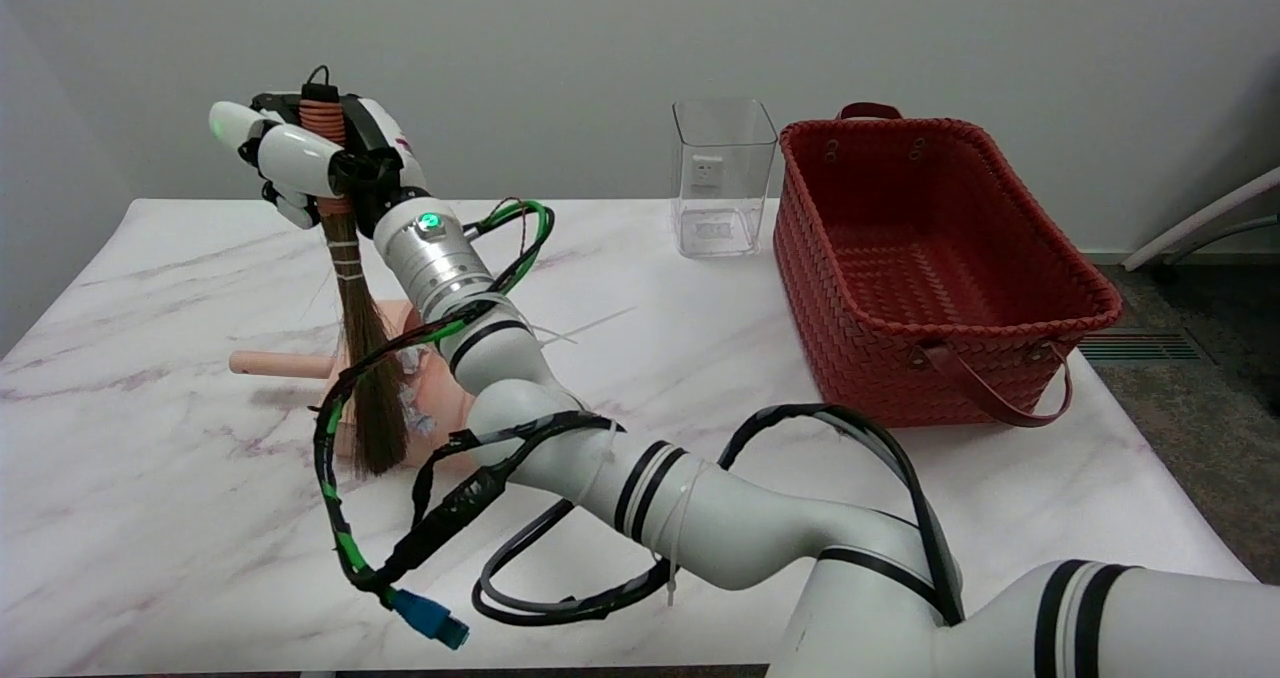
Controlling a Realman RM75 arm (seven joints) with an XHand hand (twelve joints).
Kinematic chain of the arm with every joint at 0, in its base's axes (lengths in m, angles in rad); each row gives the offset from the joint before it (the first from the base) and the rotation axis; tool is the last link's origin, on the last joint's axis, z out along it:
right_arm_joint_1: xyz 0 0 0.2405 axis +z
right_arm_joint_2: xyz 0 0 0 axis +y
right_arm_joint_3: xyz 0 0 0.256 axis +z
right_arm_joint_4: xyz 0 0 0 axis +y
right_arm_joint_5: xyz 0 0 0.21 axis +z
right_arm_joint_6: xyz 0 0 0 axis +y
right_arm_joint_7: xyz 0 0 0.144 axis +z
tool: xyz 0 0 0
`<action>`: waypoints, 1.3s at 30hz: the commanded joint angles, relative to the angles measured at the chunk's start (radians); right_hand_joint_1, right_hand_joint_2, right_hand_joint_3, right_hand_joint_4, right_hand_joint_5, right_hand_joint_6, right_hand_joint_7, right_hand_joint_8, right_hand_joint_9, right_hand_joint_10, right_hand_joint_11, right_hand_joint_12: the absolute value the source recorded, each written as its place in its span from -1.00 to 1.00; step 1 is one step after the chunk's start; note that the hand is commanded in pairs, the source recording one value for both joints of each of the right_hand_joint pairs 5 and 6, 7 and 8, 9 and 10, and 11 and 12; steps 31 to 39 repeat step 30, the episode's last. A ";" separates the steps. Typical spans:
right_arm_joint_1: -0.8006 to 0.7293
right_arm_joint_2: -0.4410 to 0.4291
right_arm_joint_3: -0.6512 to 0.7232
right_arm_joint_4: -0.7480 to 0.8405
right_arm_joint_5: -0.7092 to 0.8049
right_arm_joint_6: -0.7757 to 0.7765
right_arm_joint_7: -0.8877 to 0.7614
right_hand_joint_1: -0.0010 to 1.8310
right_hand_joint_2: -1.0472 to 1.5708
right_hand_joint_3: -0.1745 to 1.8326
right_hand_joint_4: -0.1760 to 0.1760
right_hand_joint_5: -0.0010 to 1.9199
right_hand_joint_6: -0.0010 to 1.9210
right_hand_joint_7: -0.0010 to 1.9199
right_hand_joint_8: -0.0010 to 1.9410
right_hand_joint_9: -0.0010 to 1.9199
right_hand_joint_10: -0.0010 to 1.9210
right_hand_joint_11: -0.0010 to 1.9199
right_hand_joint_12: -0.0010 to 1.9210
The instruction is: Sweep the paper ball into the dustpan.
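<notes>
Risk here is the right hand (320, 163), wrapped tight round the broom (365, 358), brushing blind, since its arm hides most of the pink dustpan (285, 363), so the paper ball (415, 413) could skid off. That ball seems already tucked beside the bristles at the pan. Red basket (940, 268) looks empty, same for the clear box (722, 178).

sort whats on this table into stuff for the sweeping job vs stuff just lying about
For the job:
- small broom, held upright by its handle in the right hand
- pink dustpan, mostly hidden behind the broom and arm
- paper ball, partly visible by the bristles

Just lying about:
- red woven basket
- clear square container
</notes>
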 commanded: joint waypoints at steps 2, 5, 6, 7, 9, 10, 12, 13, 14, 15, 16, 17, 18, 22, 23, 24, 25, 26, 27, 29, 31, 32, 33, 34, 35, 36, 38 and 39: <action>-0.032 0.113 0.011 0.135 0.012 0.081 -0.107 0.26 1.00 -0.23 0.00 1.00 1.00 1.00 0.98 0.99 0.98 0.91 0.91; -0.075 0.190 0.042 0.247 0.017 0.085 -0.200 0.26 1.00 -0.24 0.00 1.00 1.00 1.00 0.98 0.99 0.99 0.92 0.91; -0.098 0.222 0.063 0.300 0.018 0.085 -0.233 0.26 1.00 -0.24 0.00 1.00 1.00 1.00 0.98 1.00 0.99 0.92 0.92; -0.116 0.248 0.080 0.338 0.018 0.084 -0.252 0.27 1.00 -0.25 0.00 1.00 1.00 1.00 0.98 1.00 0.99 0.92 0.92; -0.151 0.302 0.110 0.420 0.021 0.073 -0.261 0.27 1.00 -0.28 0.00 1.00 1.00 1.00 0.98 1.00 1.00 0.92 0.92; -0.165 0.324 0.122 0.462 0.030 0.065 -0.261 0.28 1.00 -0.29 0.00 1.00 1.00 1.00 0.98 1.00 1.00 0.92 0.92; -0.184 0.388 0.131 0.552 0.083 0.039 -0.261 0.28 1.00 -0.32 0.00 1.00 1.00 1.00 0.98 1.00 1.00 0.92 0.92; -0.192 0.423 0.132 0.597 0.119 0.019 -0.261 0.28 1.00 -0.33 0.00 1.00 1.00 1.00 0.98 1.00 1.00 0.92 0.92; -0.196 0.451 0.129 0.629 0.150 0.001 -0.261 0.29 1.00 -0.34 0.00 1.00 1.00 1.00 0.98 1.00 1.00 0.92 0.92; -0.203 0.494 0.121 0.669 0.199 -0.020 -0.261 0.29 1.00 -0.35 0.00 1.00 1.00 1.00 0.98 1.00 1.00 0.93 0.92; -0.208 0.526 0.113 0.698 0.231 -0.029 -0.261 0.29 1.00 -0.36 0.00 1.00 1.00 1.00 0.98 1.00 1.00 0.93 0.93; -0.212 0.550 0.107 0.712 0.248 -0.029 -0.261 0.29 1.00 -0.37 0.00 1.00 1.00 1.00 0.98 1.00 1.00 0.93 0.93; -0.217 0.576 0.100 0.727 0.270 -0.023 -0.261 0.29 1.00 -0.38 0.00 1.00 1.00 1.00 0.98 1.00 1.00 0.93 0.93; -0.245 0.628 0.106 0.771 0.309 -0.020 -0.253 0.29 1.00 -0.39 0.00 1.00 1.00 1.00 0.98 1.00 1.00 0.93 0.93; -0.251 0.635 0.110 0.776 0.334 -0.025 -0.252 0.29 1.00 -0.39 0.00 1.00 1.00 1.00 0.98 1.00 1.00 0.93 0.93; -0.255 0.640 0.112 0.780 0.360 -0.030 -0.252 0.29 1.00 -0.39 0.00 1.00 1.00 1.00 0.98 1.00 1.00 0.92 0.92; -0.259 0.643 0.110 0.781 0.378 -0.032 -0.252 0.29 1.00 -0.39 0.00 1.00 1.00 1.00 0.98 1.00 1.00 0.92 0.92; -0.266 0.646 0.105 0.780 0.396 -0.033 -0.252 0.29 1.00 -0.40 0.00 1.00 1.00 1.00 0.98 1.00 1.00 0.92 0.92; -0.274 0.647 0.101 0.777 0.401 -0.033 -0.252 0.29 1.00 -0.40 0.00 1.00 1.00 1.00 0.98 1.00 1.00 0.92 0.92; -0.291 0.647 0.088 0.772 0.401 -0.030 -0.252 0.29 1.00 -0.41 0.00 1.00 1.00 1.00 0.98 1.00 1.00 0.92 0.92; -0.300 0.644 0.079 0.768 0.401 -0.026 -0.252 0.29 1.00 -0.41 0.00 1.00 1.00 1.00 0.98 1.00 1.00 0.92 0.92; -0.300 0.644 0.079 0.768 0.401 -0.026 -0.252 0.29 1.00 -0.41 0.00 1.00 1.00 1.00 0.98 1.00 1.00 0.92 0.92; -0.300 0.644 0.079 0.768 0.401 -0.026 -0.252 0.29 1.00 -0.41 0.00 1.00 1.00 1.00 0.98 1.00 1.00 0.92 0.92; -0.300 0.644 0.079 0.768 0.401 -0.026 -0.252 0.29 1.00 -0.41 0.00 1.00 1.00 1.00 0.98 1.00 1.00 0.92 0.92; -0.300 0.644 0.079 0.768 0.401 -0.026 -0.252 0.29 1.00 -0.41 0.00 1.00 1.00 1.00 0.98 1.00 1.00 0.92 0.92; -0.300 0.644 0.079 0.768 0.401 -0.026 -0.252 0.29 1.00 -0.41 0.00 1.00 1.00 1.00 0.98 1.00 1.00 0.92 0.92; -0.300 0.644 0.079 0.768 0.401 -0.026 -0.252 0.29 1.00 -0.41 0.00 1.00 1.00 1.00 0.98 1.00 1.00 0.92 0.92; -0.300 0.644 0.079 0.768 0.401 -0.026 -0.252 0.29 1.00 -0.41 0.00 1.00 1.00 1.00 0.98 1.00 1.00 0.92 0.92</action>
